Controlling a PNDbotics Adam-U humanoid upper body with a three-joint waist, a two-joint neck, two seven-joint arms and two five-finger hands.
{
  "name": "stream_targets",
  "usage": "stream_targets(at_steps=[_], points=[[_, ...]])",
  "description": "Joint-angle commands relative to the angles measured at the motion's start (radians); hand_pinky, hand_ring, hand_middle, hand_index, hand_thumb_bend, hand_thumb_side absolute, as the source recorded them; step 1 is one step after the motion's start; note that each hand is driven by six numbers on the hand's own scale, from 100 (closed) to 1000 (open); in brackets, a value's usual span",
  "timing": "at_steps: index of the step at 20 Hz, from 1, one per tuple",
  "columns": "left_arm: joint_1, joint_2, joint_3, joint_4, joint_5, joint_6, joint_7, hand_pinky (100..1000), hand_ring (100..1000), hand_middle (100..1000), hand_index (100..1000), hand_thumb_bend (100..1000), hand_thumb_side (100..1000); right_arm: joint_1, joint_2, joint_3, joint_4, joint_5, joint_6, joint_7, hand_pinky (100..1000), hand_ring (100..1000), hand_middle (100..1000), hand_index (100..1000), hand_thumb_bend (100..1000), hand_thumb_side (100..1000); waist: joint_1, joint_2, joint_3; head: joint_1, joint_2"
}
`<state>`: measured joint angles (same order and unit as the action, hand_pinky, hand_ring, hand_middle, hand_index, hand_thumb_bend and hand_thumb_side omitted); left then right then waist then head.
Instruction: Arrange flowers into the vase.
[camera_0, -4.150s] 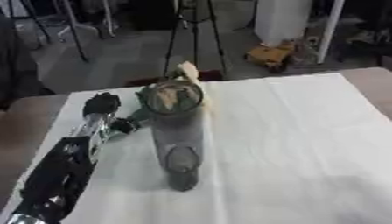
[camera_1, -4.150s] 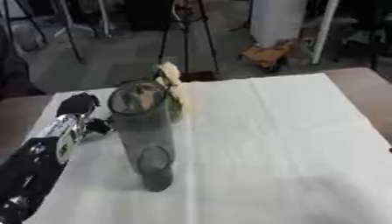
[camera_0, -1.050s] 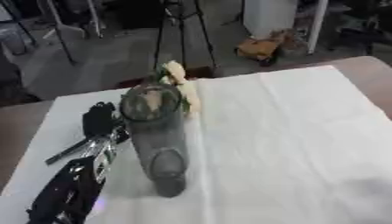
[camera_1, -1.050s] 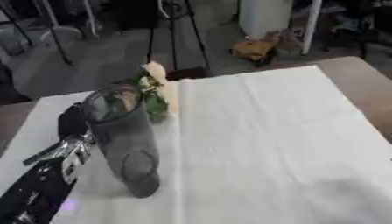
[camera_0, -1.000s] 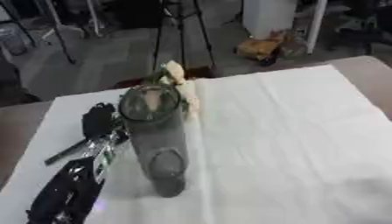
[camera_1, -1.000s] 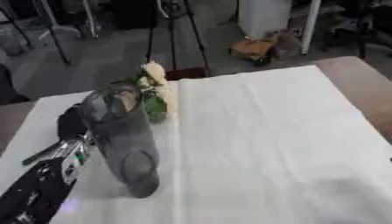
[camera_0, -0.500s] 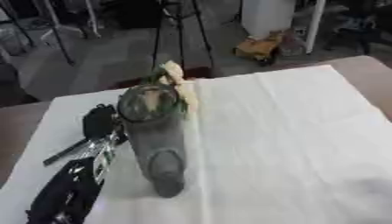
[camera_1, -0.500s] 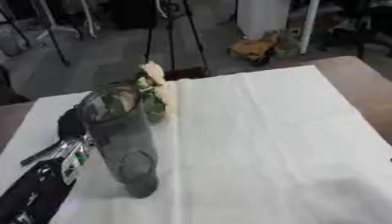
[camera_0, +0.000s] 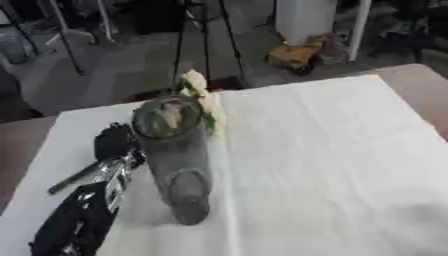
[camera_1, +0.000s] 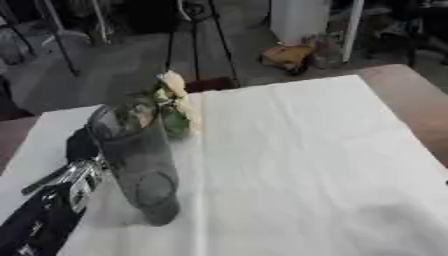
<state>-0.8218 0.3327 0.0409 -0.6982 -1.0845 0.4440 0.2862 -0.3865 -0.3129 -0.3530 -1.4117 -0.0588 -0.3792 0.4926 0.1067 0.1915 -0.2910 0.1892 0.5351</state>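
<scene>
Blurring the left hand (camera_0: 114, 142), seemingly beside the vase (camera_0: 175, 155).

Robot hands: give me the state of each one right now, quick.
Left robot hand: beside the glass vase on the white cloth; whether its fingers are open or curled cannot be told.
Right robot hand: not in view.

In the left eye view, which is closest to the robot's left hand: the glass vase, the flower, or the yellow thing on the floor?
From the left hand:
1. Glass vase, right beside it.
2. Flower, behind the vase's rim.
3. Yellow thing, on the floor beyond the table.
</scene>
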Motion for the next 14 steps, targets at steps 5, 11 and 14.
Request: stream_targets(at_steps=[5, 11, 14], points=[[0.009, 0.009, -0.006, 0.021, -0.008, 0.001, -0.039, 271, 436, 355, 629, 389, 276, -0.013, -0.026, -0.008, -0.008, -0.011, -0.004, 0.006, 655, 961, 391, 705, 484, 562, 0.004, 0.005, 0.003, -0.004, -0.010], [0.010, 0.007, -0.005, 0.018, -0.016, 0.001, -0.050, 199, 351, 306, 588, 391, 307, -0.013, -0.026, -0.009, -0.008, -0.011, -0.004, 0.006, 655, 961, 391, 705, 484, 563, 0.003, 0.005, 0.003, -0.004, -0.010], [0.012, 0.005, -0.005, 0.017, -0.015, -0.002, -0.054, 100, 100, 100, 408, 501, 505, -0.014, -0.025, -0.009, -0.007, -0.011, -0.005, 0.005, 655, 961, 391, 705, 485, 564, 0.001, 0.005, 0.004, -0.005, -0.011]])
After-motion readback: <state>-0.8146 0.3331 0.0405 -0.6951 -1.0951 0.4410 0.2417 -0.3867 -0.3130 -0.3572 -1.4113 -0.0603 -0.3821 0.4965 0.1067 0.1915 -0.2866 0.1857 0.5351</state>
